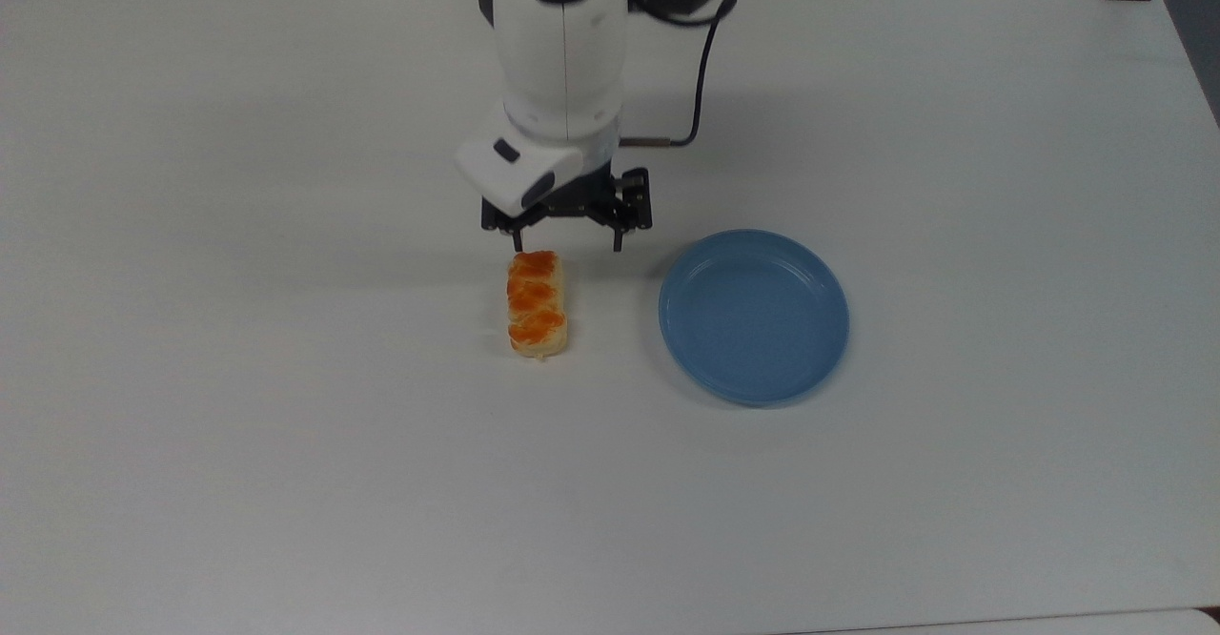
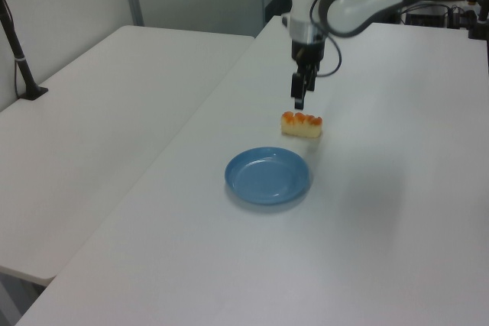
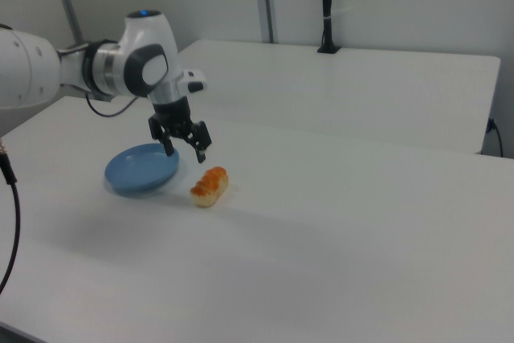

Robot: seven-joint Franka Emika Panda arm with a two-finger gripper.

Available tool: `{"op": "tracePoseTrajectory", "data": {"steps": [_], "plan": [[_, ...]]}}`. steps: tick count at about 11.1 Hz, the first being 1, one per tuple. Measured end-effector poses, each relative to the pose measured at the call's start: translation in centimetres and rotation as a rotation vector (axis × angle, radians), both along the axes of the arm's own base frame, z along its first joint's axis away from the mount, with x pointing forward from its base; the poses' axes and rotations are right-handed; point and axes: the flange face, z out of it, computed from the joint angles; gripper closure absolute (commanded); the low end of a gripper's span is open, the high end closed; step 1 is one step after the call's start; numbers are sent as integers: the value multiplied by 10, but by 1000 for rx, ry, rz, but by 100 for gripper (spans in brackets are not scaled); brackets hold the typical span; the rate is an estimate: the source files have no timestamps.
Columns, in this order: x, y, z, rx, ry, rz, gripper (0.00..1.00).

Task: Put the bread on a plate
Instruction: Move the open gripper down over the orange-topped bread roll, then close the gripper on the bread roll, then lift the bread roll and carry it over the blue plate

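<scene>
With our gripper [image 1: 567,239] spread open above the bread [image 1: 538,304], which lies mid-desk just beside the plate [image 1: 753,317], we judge it light, soft and crushable, best pinched gently across its narrow middle.

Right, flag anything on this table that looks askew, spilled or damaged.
Nothing stands out. The bread lies flat and whole on the white table, beside the blue plate but not touching it. The plate sits level with nothing on it. The gripper hangs open above the bread's far end, in the top view.
</scene>
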Motion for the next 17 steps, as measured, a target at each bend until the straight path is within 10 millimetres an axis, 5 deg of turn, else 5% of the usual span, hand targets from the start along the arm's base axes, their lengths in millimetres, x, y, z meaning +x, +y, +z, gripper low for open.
{"op": "tracePoseTrajectory", "data": {"steps": [6,10,14,17], "plan": [[9,-32,-40,-61,43,47,0],[17,-33,-72,-70,32,55,2],[23,-33,-86,-69,4,58,65],[24,-33,-83,-69,-5,57,65]]}}
